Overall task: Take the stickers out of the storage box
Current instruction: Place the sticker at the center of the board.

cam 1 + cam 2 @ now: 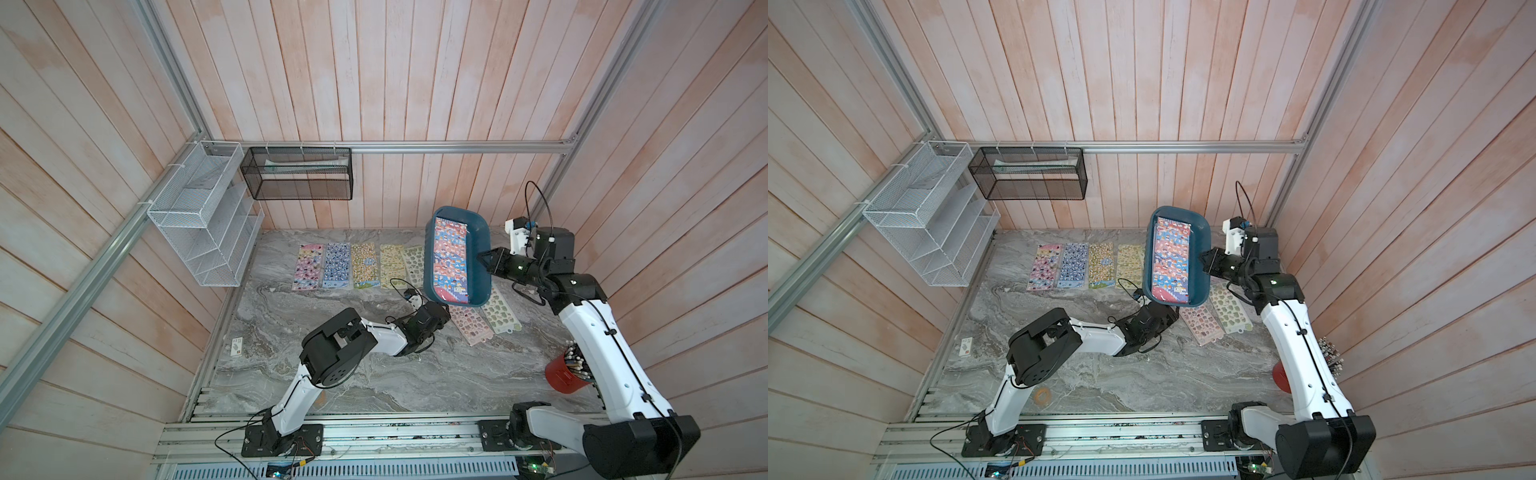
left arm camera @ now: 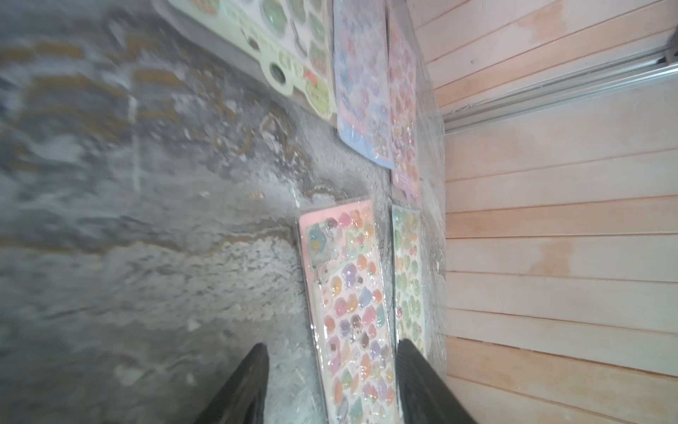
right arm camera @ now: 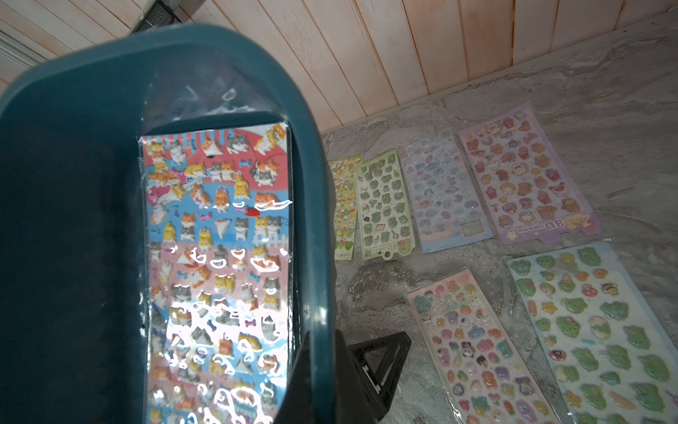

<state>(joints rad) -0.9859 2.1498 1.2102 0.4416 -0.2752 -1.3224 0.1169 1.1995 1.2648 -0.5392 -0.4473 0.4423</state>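
My right gripper (image 1: 484, 262) (image 1: 1204, 259) (image 3: 335, 339) is shut on the long rim of the teal storage box (image 1: 478, 249) (image 1: 1200, 257) (image 3: 73, 220), holding it raised and tipped on its side. One red, blue and pink sheet of stickers (image 1: 451, 262) (image 1: 1171, 262) (image 3: 216, 257) lies inside. Just below the box, my left gripper (image 1: 446, 309) (image 1: 1169, 318) (image 2: 332, 345) is open over the end of a pink sheet (image 1: 471, 326) (image 2: 348, 293) (image 3: 473, 348) flat on the table. A green sheet (image 1: 503, 316) (image 3: 594, 330) lies beside it. Several more sheets (image 1: 336, 266) (image 1: 1071, 266) form a row at the back.
A white wire rack (image 1: 203, 224) and a black mesh basket (image 1: 297, 178) hang on the left and back walls. A red cup of sticks (image 1: 567, 374) stands by the right arm. A small card (image 1: 237, 345) and a tape roll (image 1: 1042, 395) lie at the table's left.
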